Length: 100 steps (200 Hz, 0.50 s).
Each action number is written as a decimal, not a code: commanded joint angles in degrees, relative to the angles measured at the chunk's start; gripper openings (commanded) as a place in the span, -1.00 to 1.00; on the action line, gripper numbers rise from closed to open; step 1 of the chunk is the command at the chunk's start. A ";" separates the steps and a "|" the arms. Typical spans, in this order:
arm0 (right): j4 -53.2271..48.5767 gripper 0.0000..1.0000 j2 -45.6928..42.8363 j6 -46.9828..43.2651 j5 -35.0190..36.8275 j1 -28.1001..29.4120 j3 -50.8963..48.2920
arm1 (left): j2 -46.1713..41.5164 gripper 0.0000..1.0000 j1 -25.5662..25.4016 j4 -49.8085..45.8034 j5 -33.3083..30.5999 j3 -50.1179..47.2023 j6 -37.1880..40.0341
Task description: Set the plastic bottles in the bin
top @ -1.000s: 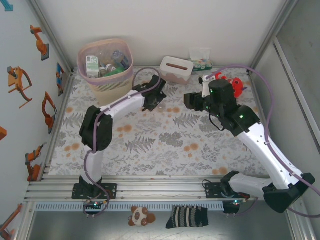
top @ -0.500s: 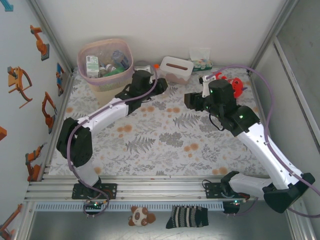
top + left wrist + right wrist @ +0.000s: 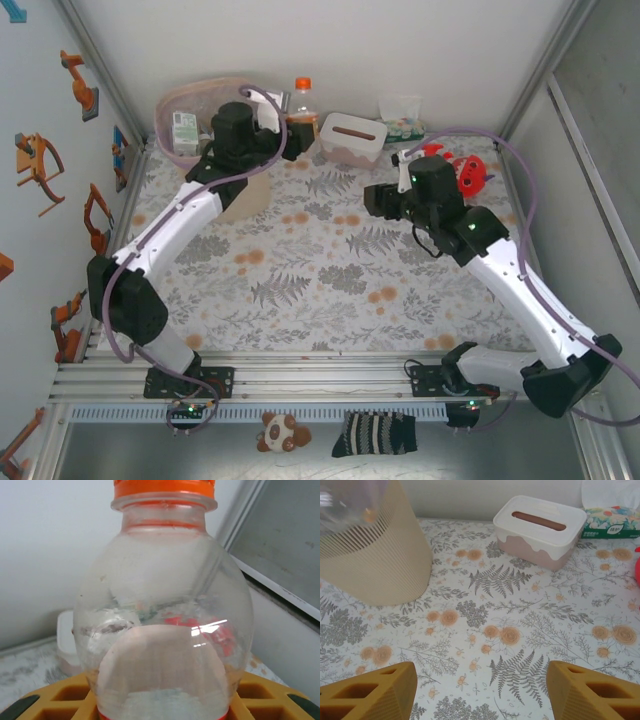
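Upper left of the overhead view: the left gripper (image 3: pixel 293 127) has its yellow fingers (image 3: pixel 55 702) closed around the lower body of a clear, round-shouldered plastic bottle with an orange cap (image 3: pixel 302 108), holding it upright.
Bottle's place: raised off the table near the back wall, just right of the tall beige ribbed bin with the pink liner (image 3: pixel 172 103) and left of the white slotted tissue box (image 3: pixel 352 138); it is not yet over the bin's mouth.
Step in hand: by my reading, carrying a grasped bottle to the bin, with the release yet to come.
Next move: probably a short sweep towards the frame's left until the bottle hangs above the opening, then the fingers part; the liner rim needs clearing on the way.
Bottle's look: in the left wrist view the bottle (image 3: pixel 165 605) is transparent and looks empty up top, with a red band at its lower edge; smooth and light, so it may slip or tip.
Right gripper (image 3: pixel 480 690): spread wide and holding nothing, above the floral table cover (image 3: pixel 485 630), with the bin (image 3: pixel 375 555) at that frame's upper left.
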 commanded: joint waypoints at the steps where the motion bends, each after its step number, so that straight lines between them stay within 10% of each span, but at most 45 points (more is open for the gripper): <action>1: 1.94 0.36 0.82 0.86 0.19 -0.25 2.14 | -3.09 -0.13 3.43 -6.02 2.19 3.93 8.68; 100: 2.73 0.36 3.67 2.06 -1.98 -0.30 4.08 | -3.34 -0.09 14.55 -29.77 -1.11 9.95 27.47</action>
